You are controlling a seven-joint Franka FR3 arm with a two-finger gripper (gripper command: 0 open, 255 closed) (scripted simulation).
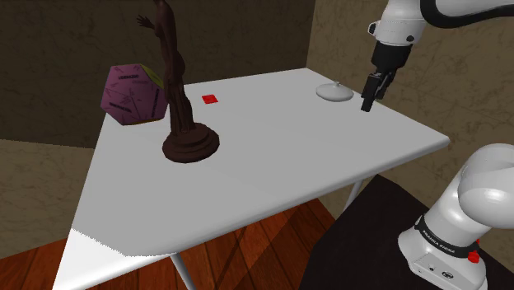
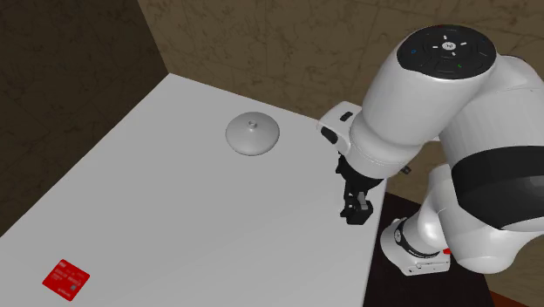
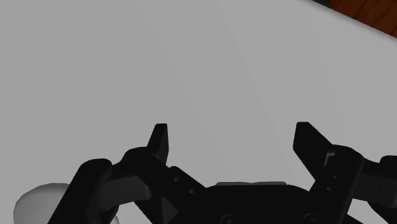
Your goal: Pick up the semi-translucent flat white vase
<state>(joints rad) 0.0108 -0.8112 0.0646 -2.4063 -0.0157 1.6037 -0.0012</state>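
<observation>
The flat white vase (image 1: 336,92) is a low pale disc with a small knob on top, lying on the white table (image 1: 272,156) near its far corner. From the other side the vase (image 2: 253,134) lies a short way from the hand, and a pale part of the vase (image 3: 39,200) shows beside the hand's body in the wrist view. My black gripper (image 1: 368,102) hangs well above the table, beside the vase and apart from it. Its two fingers (image 3: 160,141) stand wide apart over bare table, with nothing between them. The gripper (image 2: 356,209) is near the table's edge.
A tall dark brown statue (image 1: 183,91) on a round base stands mid-table. A purple many-sided block (image 1: 132,95) sits behind it, and a small red square (image 1: 210,100) lies flat nearby. The robot's stand (image 1: 387,247) is at the table's near corner.
</observation>
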